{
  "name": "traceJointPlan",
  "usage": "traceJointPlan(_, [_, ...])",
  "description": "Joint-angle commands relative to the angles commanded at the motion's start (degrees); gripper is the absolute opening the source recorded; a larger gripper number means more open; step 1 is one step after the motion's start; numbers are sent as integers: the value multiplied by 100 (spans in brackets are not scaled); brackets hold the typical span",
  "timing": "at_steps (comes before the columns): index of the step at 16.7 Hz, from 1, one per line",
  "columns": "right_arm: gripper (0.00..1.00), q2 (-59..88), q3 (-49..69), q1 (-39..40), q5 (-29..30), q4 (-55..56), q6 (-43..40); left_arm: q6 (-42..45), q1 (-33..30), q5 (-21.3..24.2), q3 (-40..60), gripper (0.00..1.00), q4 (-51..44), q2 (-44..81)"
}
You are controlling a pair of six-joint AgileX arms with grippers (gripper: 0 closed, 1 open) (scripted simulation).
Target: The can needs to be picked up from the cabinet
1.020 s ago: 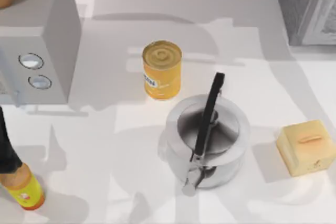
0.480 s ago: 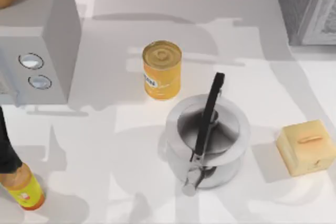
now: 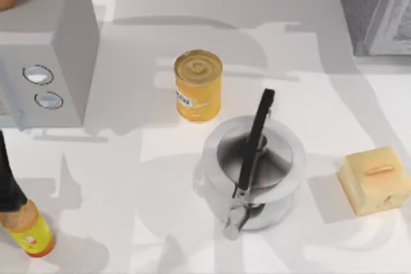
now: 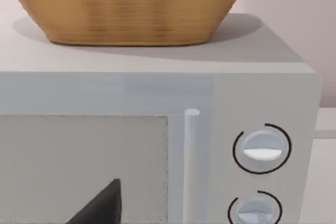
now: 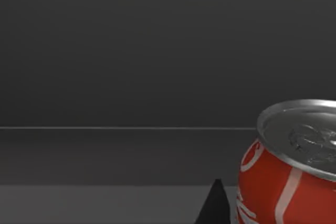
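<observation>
Nothing has shifted on the surface (image 3: 148,178) since the earlier top views. Left to right we see: orange bottle (image 3: 30,232) at the lower left, microwave (image 3: 45,62) with a wicker basket (image 4: 126,3) on top, yellow tin (image 3: 198,85), steel pot (image 3: 253,171) with its black handle, tan block (image 3: 376,179), grey cabinet (image 3: 379,8) at the top right. Our right wrist view looks into a dark interior where the red can (image 5: 291,171) stands upright, close to a dark fingertip (image 5: 215,205). Whether either gripper is released or clenched we cannot tell.
</observation>
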Motion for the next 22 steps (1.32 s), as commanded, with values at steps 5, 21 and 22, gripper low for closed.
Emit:
traceJointPlan(5, [0,0,0,0,0,0,0,0,0,0,0,100,0,0])
traceJointPlan(21, [0,-2038,384,2226,2187,-2445,-9,0,0,0,0,100,0,0])
traceJointPlan(22, [0,-2038,384,2226,2187,-2445,-9,0,0,0,0,100,0,0])
